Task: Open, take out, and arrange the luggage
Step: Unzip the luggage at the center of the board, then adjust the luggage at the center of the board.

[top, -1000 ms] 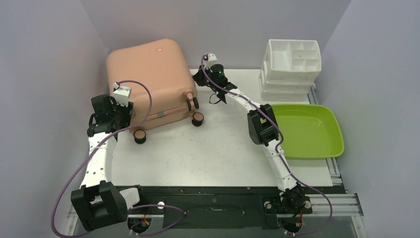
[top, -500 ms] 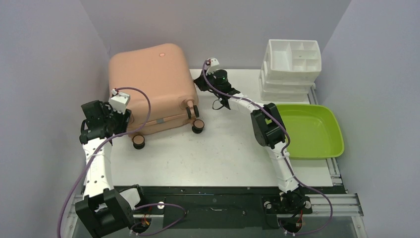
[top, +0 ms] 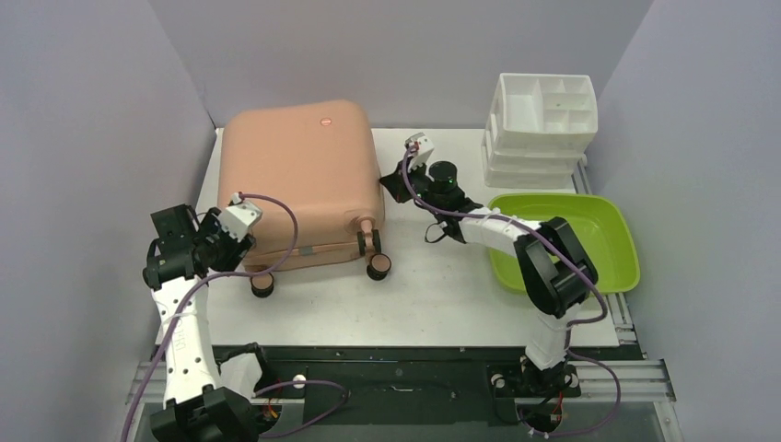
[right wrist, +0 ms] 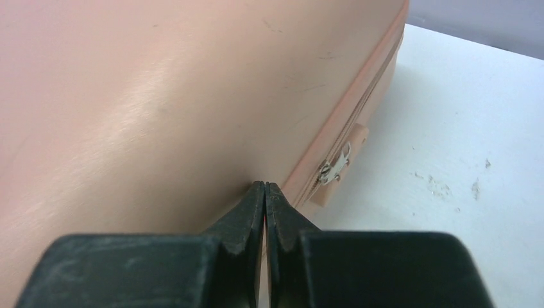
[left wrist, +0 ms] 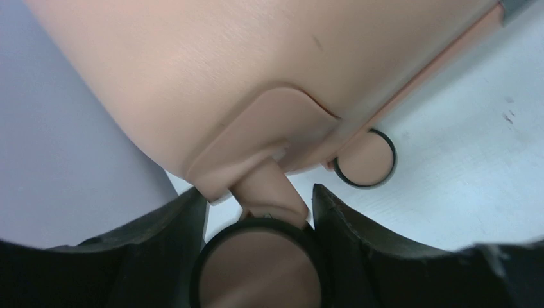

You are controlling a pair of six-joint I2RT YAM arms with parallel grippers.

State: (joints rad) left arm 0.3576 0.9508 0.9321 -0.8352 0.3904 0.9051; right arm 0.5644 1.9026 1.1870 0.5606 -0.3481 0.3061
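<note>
Over it slides: the luggage [top: 304, 184] has shifted right, off the left wall and toward mid-table since a second ago, and both arms have swung with it. The right arm's elbow now hangs over the lime-green tray [top: 603, 235], hiding its near-left part. A stack of white organizers [top: 543, 115] sits at the far right corner, just behind the tray and well apart from the case. The luggage lies flat on the far left of the white table [top: 442, 299], closed, its zipper pull [right wrist: 333, 168] resting against the seam. At the near-left corner the left gripper [left wrist: 260, 200] has its jaws part-way open and clasped on either side of a caster wheel [left wrist: 260, 279]; a second wheel [left wrist: 364, 160] shows just beyond. On the case's right side, the right gripper [right wrist: 265, 187] has its jaws pressed tight together, holding nothing, tips touching the pink shell just beside the zipper seam.
</note>
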